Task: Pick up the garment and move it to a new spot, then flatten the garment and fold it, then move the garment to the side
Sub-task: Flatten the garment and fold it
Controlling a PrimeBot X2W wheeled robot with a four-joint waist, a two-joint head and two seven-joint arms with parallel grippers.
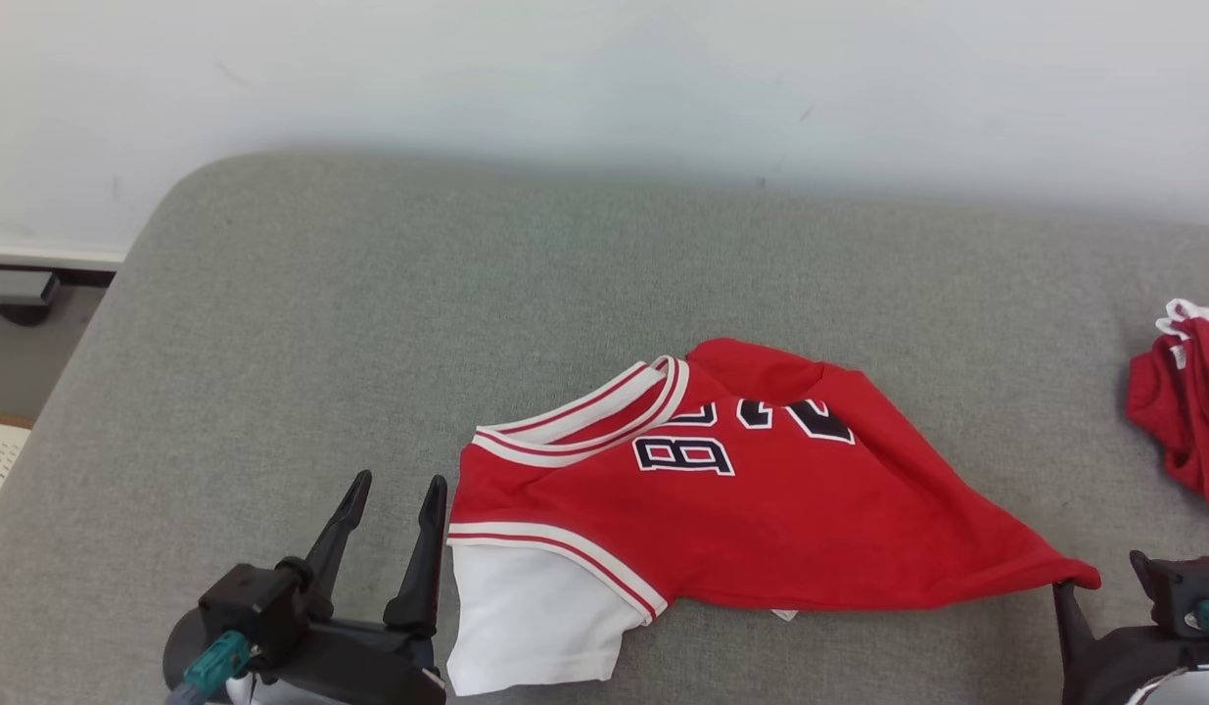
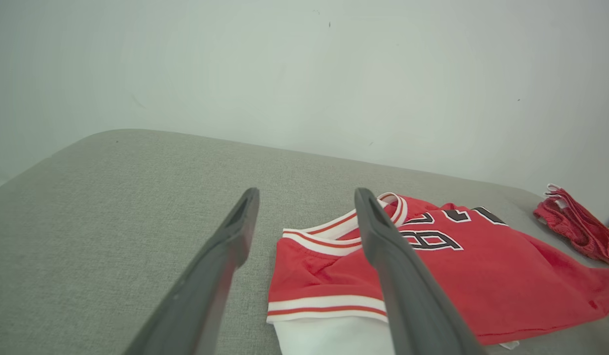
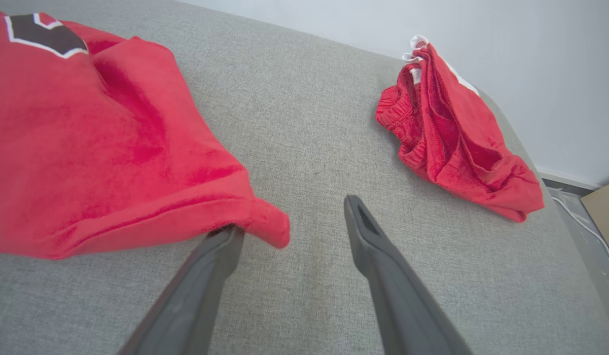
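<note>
Both claws are wide open and hold nothing. The left claw (image 1: 400, 480) sits at the lower left of the head view, just beside the white sleeve (image 1: 526, 627) of the red jersey (image 1: 761, 529). The right claw (image 3: 292, 217) is at the lower right. One pointy corner of the jersey lies on the tip of one of its fingers (image 3: 200, 281). The other finger is apart from the cloth.

The jersey lies in the middle of the grey cushion (image 1: 271, 323), toward the bottom of the head view. Its collar is on the left side and its bottom edge is on the right. It has bumps near the black letters (image 1: 682, 455), and the top part looks tucked over. Red shorts (image 1: 1186, 411) lie well apart at the right edge.

I think the jersey is put down in its spot. It looks partly spread, but not flat yet. Smoothing it, folding it and moving it to the side are left to do.
</note>
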